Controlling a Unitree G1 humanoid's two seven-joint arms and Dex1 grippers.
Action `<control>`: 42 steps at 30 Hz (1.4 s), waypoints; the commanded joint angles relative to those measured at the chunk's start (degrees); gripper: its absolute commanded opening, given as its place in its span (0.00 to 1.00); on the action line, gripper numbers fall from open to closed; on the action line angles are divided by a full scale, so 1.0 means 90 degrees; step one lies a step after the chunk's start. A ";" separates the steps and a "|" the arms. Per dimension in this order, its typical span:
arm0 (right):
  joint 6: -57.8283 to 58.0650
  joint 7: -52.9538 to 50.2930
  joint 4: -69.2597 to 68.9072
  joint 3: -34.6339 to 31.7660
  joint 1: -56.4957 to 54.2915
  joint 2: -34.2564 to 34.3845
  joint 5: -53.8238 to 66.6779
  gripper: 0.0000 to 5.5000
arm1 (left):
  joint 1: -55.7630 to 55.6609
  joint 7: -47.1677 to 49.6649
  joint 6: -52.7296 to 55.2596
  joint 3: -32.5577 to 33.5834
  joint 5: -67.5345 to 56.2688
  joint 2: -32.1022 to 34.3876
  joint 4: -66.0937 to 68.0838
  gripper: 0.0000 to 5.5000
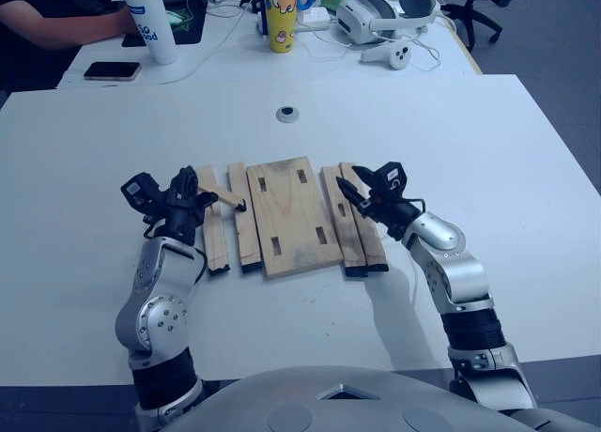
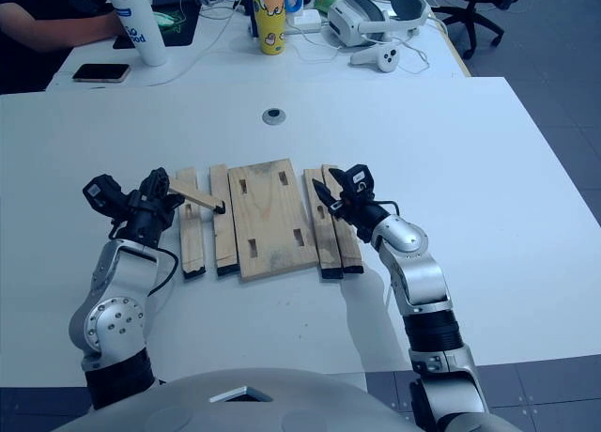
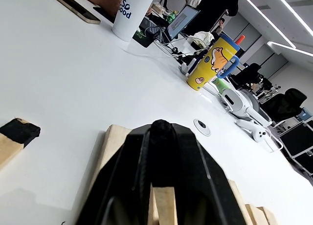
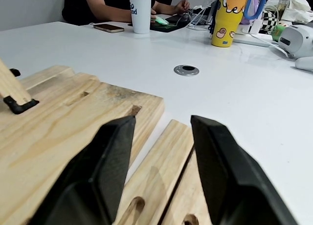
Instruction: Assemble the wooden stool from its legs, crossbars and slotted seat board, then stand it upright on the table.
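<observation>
**Crossbar in the left jaws, right jaws part open over the legs**

Head views: the slotted seat board (image 1: 293,216) lies flat in the middle of the white tabletop (image 1: 488,150), slots facing up. The left pair of legs (image 1: 230,227) lies just beside one long edge and the right pair of legs (image 1: 354,223) just beside the other, all parallel to the board. The left gripper (image 1: 194,195) sits over the outer left leg. Its jaws are closed on a thin crossbar (image 1: 225,200), which slants across to the inner left leg, black tip toward the board. The right gripper (image 1: 357,190) hovers over the far half of the right pair, jaws part open and holding nothing. A round grommet (image 1: 287,113) sits toward the far edge.

Left wrist view: the jaws press together on a strip of pale wood.

Right wrist view: the fingers (image 4: 102,166) are spread, the right pair of legs under the gap and the board alongside.
</observation>
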 commanded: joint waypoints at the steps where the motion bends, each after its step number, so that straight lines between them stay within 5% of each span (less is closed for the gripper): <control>1: 0.0117 0.0000 -0.0047 0.0064 -0.0093 0.0019 -0.0054 0.38 | 0.0073 0.0265 0.0280 -0.0022 0.0599 0.0356 -0.0058 0.08; 10: 0.0247 -0.0247 -0.0411 0.0288 0.0279 0.0168 -0.0134 0.38 | -0.0021 -0.0293 0.0668 -0.0927 0.1665 0.1374 -0.0291 0.08; 18: 0.0295 -0.0194 -0.0399 0.0459 0.0248 0.0178 -0.0263 0.38 | 0.0443 -0.0950 -0.0367 -0.1826 0.2628 0.1497 0.0757 0.08; 27: 0.0252 -0.0170 -0.0231 0.0448 0.0175 0.0171 -0.0309 0.38 | 0.0145 -0.1164 -0.0979 -0.1558 0.2656 0.1215 0.0795 0.08; 34: 0.0132 -0.0340 -0.0212 0.0500 0.0261 0.0296 -0.0411 0.38 | -0.0400 -0.1574 -0.1615 -0.1170 0.2197 0.1040 0.0233 0.29; 42: -0.0004 -0.0395 -0.0035 0.0479 0.0175 0.0483 -0.0459 0.38 | -0.1923 -0.1635 -0.1483 -0.0846 0.2143 0.1234 0.0140 0.29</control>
